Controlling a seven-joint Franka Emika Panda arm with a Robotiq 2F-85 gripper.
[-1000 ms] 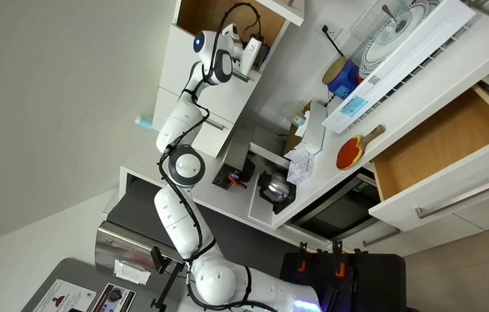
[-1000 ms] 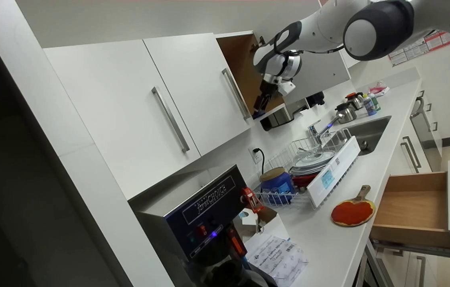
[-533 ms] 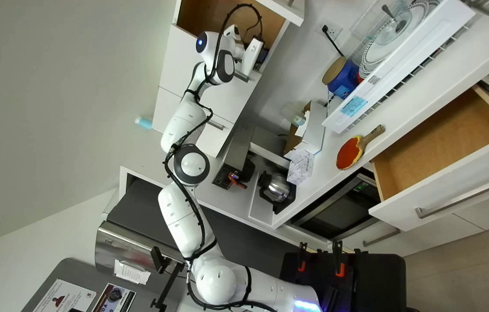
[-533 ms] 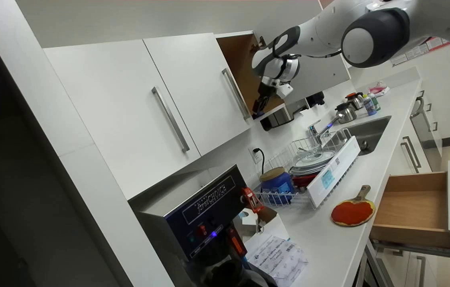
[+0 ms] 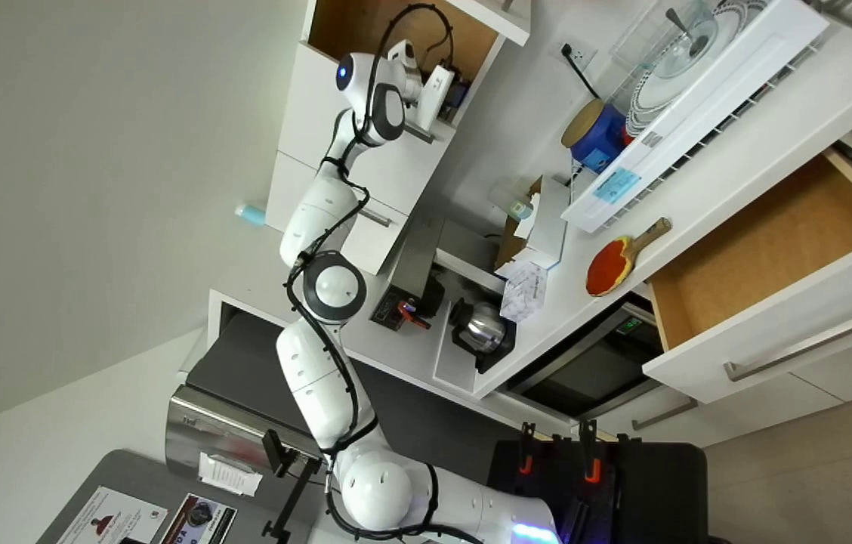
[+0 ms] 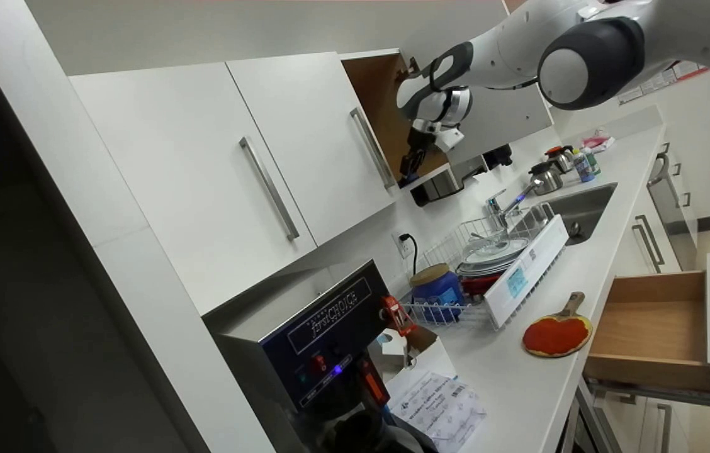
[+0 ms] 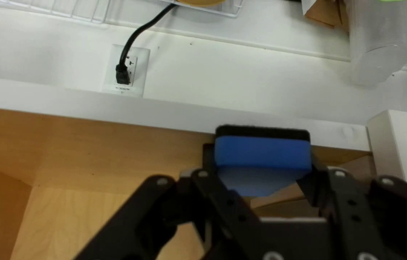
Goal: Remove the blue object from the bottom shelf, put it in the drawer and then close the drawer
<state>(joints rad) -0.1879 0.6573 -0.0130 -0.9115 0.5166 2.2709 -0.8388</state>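
We find the black jointed gripper (image 7: 262,164) clamped on 1 black-edged blue rectangular block (image 7: 263,153) at the wood-grained shelf (image 7: 117,155); the white-fronted, wood-bottomed drawer (image 5: 766,253) stands open

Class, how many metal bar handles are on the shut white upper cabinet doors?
2: one handle beside the open wood-lined cabinet, another handle on the next white door. Others may be hidden.
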